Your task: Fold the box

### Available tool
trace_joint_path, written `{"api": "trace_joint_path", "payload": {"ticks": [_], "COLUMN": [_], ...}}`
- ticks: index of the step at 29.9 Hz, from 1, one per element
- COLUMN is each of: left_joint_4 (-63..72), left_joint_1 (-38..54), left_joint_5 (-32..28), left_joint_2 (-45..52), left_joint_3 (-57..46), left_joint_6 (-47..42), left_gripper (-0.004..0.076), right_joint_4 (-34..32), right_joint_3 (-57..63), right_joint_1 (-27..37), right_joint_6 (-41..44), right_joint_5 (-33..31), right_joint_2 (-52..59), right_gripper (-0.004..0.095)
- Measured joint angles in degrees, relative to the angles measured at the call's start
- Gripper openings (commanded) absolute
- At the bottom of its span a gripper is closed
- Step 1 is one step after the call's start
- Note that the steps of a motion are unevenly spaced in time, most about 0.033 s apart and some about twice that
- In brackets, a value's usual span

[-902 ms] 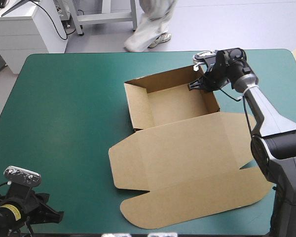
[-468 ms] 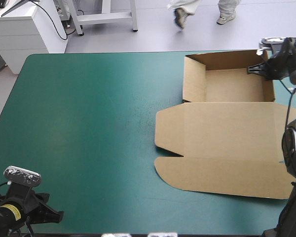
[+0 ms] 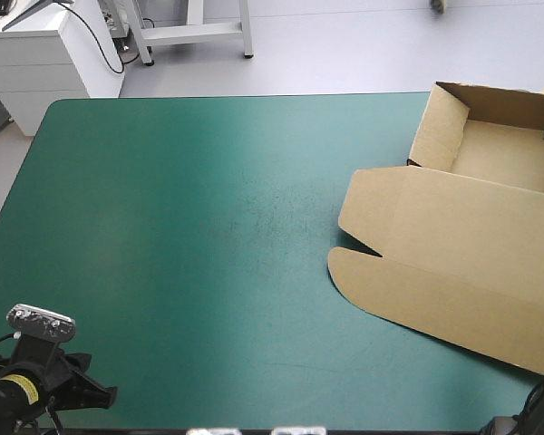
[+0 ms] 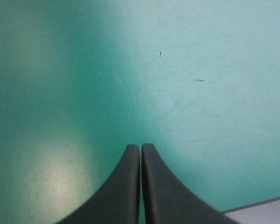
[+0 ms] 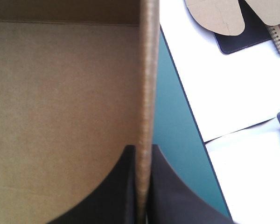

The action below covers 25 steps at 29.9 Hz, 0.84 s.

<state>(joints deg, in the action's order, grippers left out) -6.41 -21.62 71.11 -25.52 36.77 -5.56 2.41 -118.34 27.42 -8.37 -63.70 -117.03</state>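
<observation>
L gripper [image 4: 140, 148] hangs over the worktop's [image 3: 181, 227] near-left corner, fingers pressed together on nothing. Brown box [image 3: 453, 245] sits far right: tray walls up, lid flat on the near side. R gripper [image 5: 142, 149] pinches the tray's side wall. Risk, imo: worktop's right edge is v. near, so any pull could drag the box off or buckle the wall.

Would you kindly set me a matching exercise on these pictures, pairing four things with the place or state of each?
Things:
1 left claw
2 right claw
3 box
4 its lid

States:
A spread out flat, unfolded
B shut on the box
C shut on nothing, over the bare table
D open tray with raised walls, at the table's far right corner

Pairs: 1-C; 2-B; 3-D; 4-A
</observation>
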Motion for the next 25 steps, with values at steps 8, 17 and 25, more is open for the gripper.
{"api": "trace_joint_path", "payload": {"ticks": [8, 17, 25], "left_joint_4": [0.00, -0.05, -0.12], "left_joint_1": [0.00, 0.00, 0.00], "left_joint_5": [-0.36, -0.24, -0.24], "left_joint_2": [0.00, 0.00, 0.00], "left_joint_3": [0.00, 0.00, 0.00], "left_joint_6": [0.00, 0.00, 0.00], "left_gripper": [-0.0008, -0.0008, -0.0008], "right_joint_4": [1.38, 1.83, 3.75], "right_joint_3": [0.00, -1.01, -3.07], "right_joint_1": [0.05, 0.05, 0.05], "right_joint_6": [-2.07, -2.07, -2.38], "right_joint_5": [0.03, -1.08, -5.81], "right_joint_2": [0.00, 0.00, 0.27], "right_gripper": [0.0612, 0.0707, 0.0189]}}
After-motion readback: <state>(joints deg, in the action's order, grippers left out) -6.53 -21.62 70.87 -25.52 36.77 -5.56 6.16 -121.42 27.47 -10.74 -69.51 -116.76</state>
